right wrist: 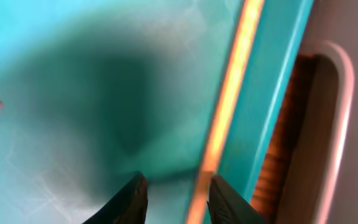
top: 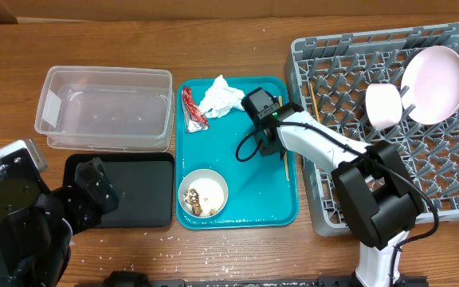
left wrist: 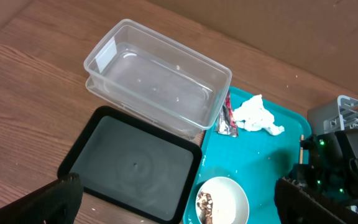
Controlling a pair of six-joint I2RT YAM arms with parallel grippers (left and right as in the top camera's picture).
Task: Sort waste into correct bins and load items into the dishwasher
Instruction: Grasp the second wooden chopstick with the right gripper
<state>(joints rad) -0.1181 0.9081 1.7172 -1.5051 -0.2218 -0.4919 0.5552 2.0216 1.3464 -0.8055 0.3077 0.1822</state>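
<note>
Right claw [right wrist: 178, 182] hung open above the teal tray [right wrist: 73, 62], chopstick [right wrist: 232, 93] lying between its jaws, off-center.

Overhead faces straight down; both wrist views, the right very near, share the teal tray [top: 253, 191].

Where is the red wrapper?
In the overhead view, the red-and-silver snack wrapper lies in the back left corner of the teal tray, beside the crumpled white tissue, with the clear tub just to its left.
</note>
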